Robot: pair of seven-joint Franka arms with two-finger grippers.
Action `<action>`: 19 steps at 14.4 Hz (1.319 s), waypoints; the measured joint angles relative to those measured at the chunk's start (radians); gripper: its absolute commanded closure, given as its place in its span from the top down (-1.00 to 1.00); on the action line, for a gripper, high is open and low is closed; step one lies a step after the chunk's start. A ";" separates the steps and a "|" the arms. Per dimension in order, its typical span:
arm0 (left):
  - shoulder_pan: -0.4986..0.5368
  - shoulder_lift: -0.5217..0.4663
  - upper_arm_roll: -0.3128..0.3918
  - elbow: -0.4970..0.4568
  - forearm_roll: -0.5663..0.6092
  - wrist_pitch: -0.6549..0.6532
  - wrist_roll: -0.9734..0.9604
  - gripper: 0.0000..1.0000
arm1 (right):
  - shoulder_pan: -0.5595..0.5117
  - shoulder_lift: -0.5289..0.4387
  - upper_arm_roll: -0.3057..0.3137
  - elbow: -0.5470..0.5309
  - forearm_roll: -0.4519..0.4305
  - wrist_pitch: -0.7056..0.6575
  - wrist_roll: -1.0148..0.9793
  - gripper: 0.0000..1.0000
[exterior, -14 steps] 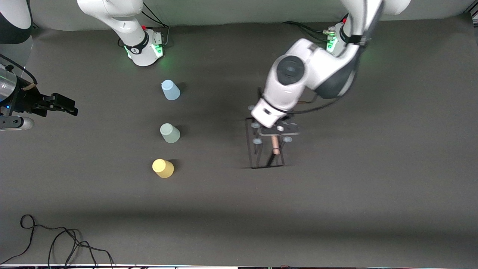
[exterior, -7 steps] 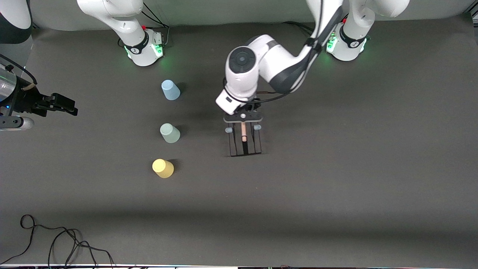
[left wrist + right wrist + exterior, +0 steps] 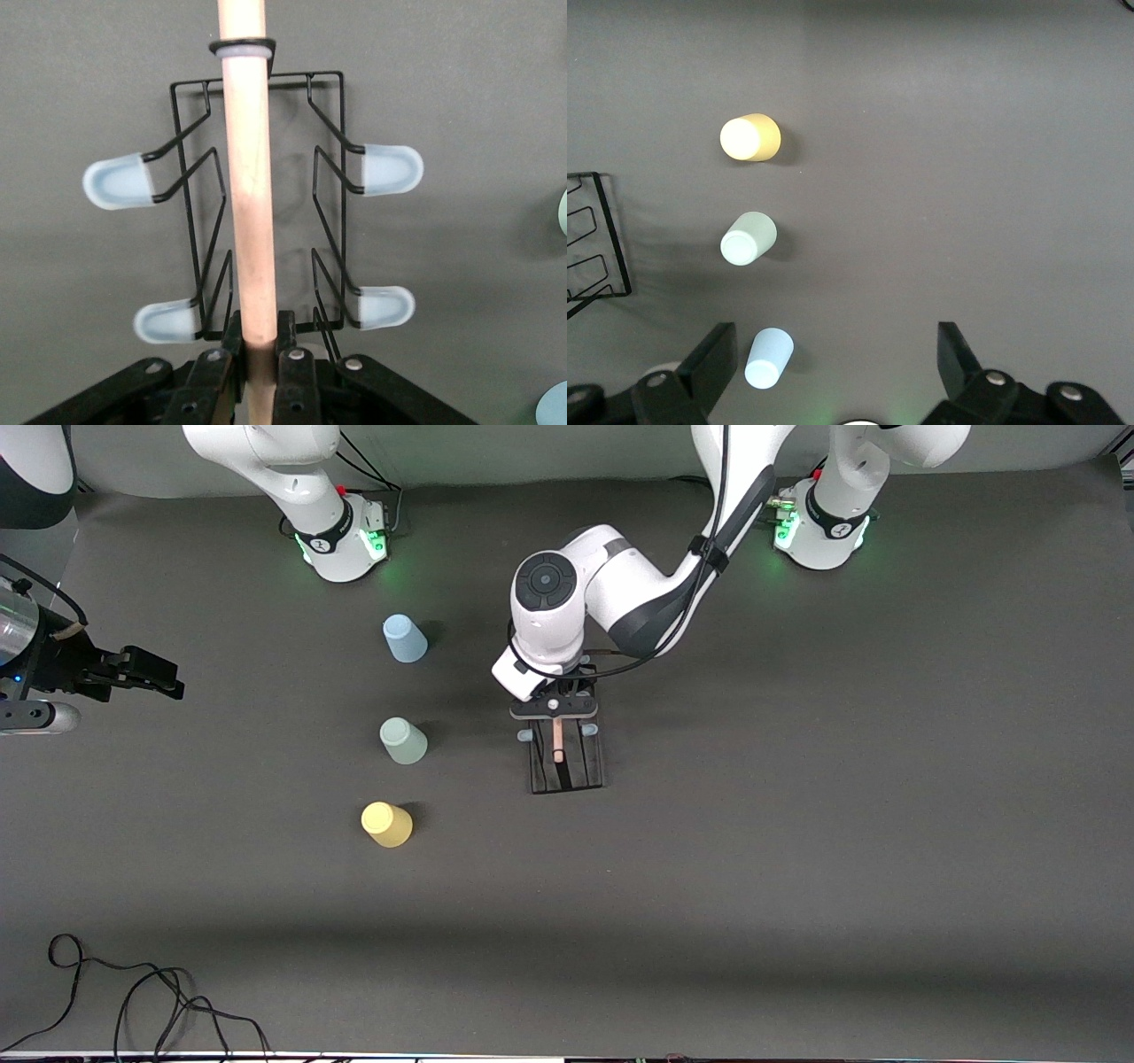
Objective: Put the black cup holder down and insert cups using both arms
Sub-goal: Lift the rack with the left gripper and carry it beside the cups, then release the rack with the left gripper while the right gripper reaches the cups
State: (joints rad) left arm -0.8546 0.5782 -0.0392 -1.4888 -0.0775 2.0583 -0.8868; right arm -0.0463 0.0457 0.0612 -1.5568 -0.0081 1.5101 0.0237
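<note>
My left gripper (image 3: 555,710) (image 3: 259,343) is shut on the light wooden rod (image 3: 248,177) of the black cup holder (image 3: 565,769), which hangs upright low over the middle of the table. I cannot tell whether its base touches. Pale-blue-tipped pegs (image 3: 390,168) stick out on both sides. The pale blue cup (image 3: 405,638), pale green cup (image 3: 403,740) and yellow cup (image 3: 387,824) stand in a row beside it, toward the right arm's end. My right gripper (image 3: 164,676) (image 3: 835,363) waits high up, open and empty, off to the side of the row of cups.
The arm bases (image 3: 341,540) (image 3: 824,531) stand along the table's edge farthest from the front camera. A black cable (image 3: 133,1001) lies at the corner nearest the front camera, at the right arm's end. The holder's wire base (image 3: 594,239) shows in the right wrist view.
My left arm has carried the cup holder toward the row of cups and turned it straight. The right arm and the cups have not moved.
</note>
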 measured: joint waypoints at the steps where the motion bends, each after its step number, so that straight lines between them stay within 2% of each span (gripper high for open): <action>1: 0.000 0.002 0.000 0.003 0.000 0.000 0.000 -1.00 | 0.000 0.000 0.000 0.000 0.000 0.000 0.000 1.00; 3: 0.000 0.004 0.000 0.005 -0.005 0.000 -0.001 -0.66 | 0.000 0.000 0.000 0.000 0.000 0.000 0.000 1.00; 4: 0.000 0.004 0.001 0.005 -0.009 0.000 -0.001 -0.13 | 0.000 0.000 0.000 0.000 0.000 0.000 0.000 1.00; 5: 0.000 0.005 0.001 0.005 -0.011 0.000 -0.001 0.69 | 0.000 0.000 0.000 0.000 0.000 0.000 0.000 1.00; 6: 0.000 0.007 0.002 0.006 -0.011 0.001 -0.001 0.97 | 0.000 0.000 0.000 0.000 0.000 0.000 -0.001 1.00; 12: 0.022 0.002 0.012 0.066 -0.011 0.000 -0.002 0.99 | 0.003 0.000 0.000 0.000 0.004 -0.004 -0.001 1.00; 16: 0.096 -0.056 0.024 0.177 -0.011 -0.162 0.009 0.98 | 0.013 -0.001 0.004 -0.013 0.095 -0.011 0.018 1.00; 19: 0.201 -0.134 0.029 0.193 -0.010 -0.230 0.083 0.98 | 0.066 -0.002 0.006 -0.053 0.111 0.043 0.107 1.00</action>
State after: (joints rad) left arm -0.6535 0.4446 -0.0107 -1.2962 -0.0880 1.8278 -0.8043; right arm 0.0196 0.0436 0.0671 -1.6095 0.1025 1.5529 0.1311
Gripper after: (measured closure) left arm 0.009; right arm 0.000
